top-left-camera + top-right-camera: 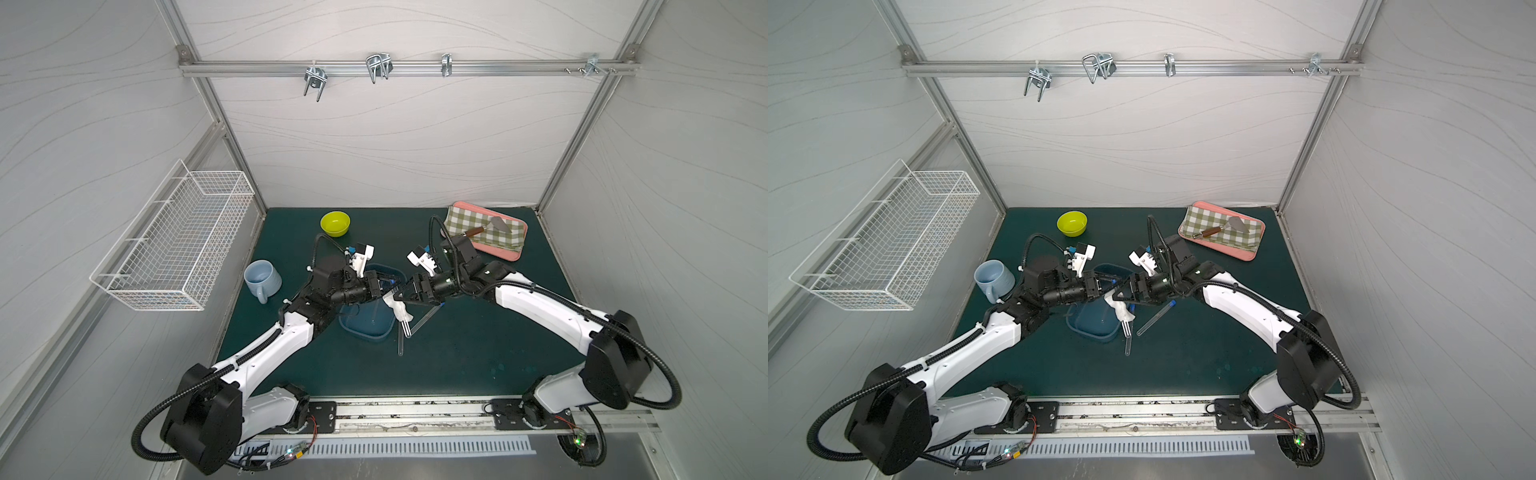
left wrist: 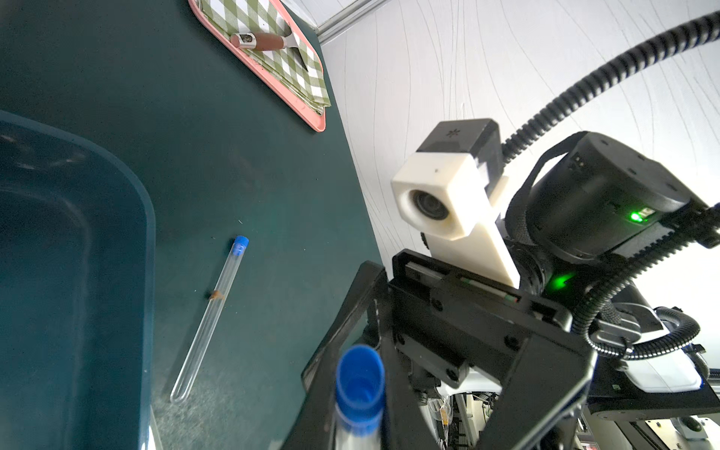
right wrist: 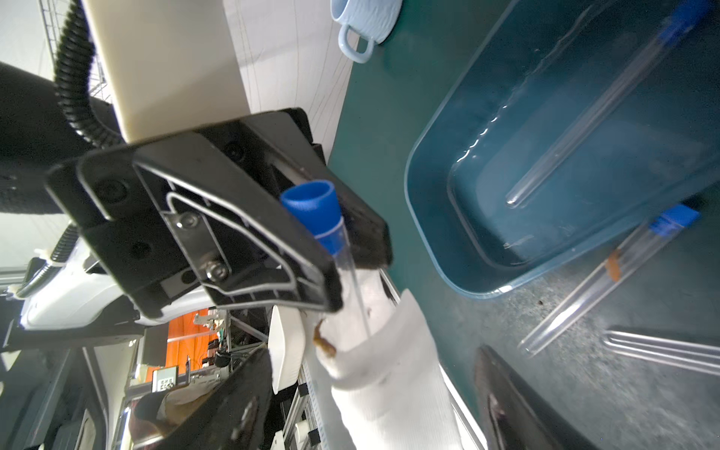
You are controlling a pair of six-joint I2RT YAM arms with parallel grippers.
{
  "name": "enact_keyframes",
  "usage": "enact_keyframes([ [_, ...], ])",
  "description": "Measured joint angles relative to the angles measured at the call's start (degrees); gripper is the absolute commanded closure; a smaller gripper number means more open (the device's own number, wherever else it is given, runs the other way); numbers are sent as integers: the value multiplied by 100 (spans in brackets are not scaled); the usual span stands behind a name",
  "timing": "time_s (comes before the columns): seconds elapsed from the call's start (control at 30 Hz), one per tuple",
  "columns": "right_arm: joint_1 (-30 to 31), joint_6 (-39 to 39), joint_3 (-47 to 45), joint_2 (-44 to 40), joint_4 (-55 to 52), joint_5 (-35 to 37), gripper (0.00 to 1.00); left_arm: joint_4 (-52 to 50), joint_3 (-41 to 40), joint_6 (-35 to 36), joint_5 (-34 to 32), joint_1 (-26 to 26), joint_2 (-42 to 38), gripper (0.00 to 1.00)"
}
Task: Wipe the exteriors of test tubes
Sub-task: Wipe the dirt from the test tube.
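The left gripper [image 3: 356, 280] clamps a blue-capped test tube [image 3: 345, 253], its lower end wrapped in a white cloth [image 3: 389, 382] — the right gripper [image 3: 374, 350] stands wide open either side of that cloth. A second tube [image 3: 584, 120] lies in the blue tray [image 3: 428, 163]; an orange-marked tube [image 2: 212, 307] lies just beside it on the mat [image 2: 253, 156].

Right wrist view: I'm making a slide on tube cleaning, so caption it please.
Left tool grips a blue-capped test tube, its far end inside a stained white cloth, near a blue tray.

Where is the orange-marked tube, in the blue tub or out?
Out: the orange-marked tube lies flat on the mat beside the tub, capped and not touching it.
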Motion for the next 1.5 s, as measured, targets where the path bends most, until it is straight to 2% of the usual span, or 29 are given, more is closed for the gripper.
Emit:
enact_keyframes([
  [0.17,-9,-157,116,-472,-286,369,29,2,0,2,0,0,0,95],
  [0.27,221,-262,177,-638,-326,667,32,2,0,2,0,0,0,95],
  [0.5,999,-404,205,-579,-376,1655,37,-2,0,4,0,0,0,95],
  [0.73,1217,-404,205,-398,-358,2450,44,-2,0,4,0,0,0,95],
  [0.83,1237,-415,205,-262,-299,2588,50,-2,0,2,0,0,0,95],
  [1.1,1292,-420,118,-114,-35,2745,74,-2,0,7,-7,0,0,95],
  [1.5,1711,-251,-774,-439,470,2741,76,-4,0,4,-4,33,7,95],
])
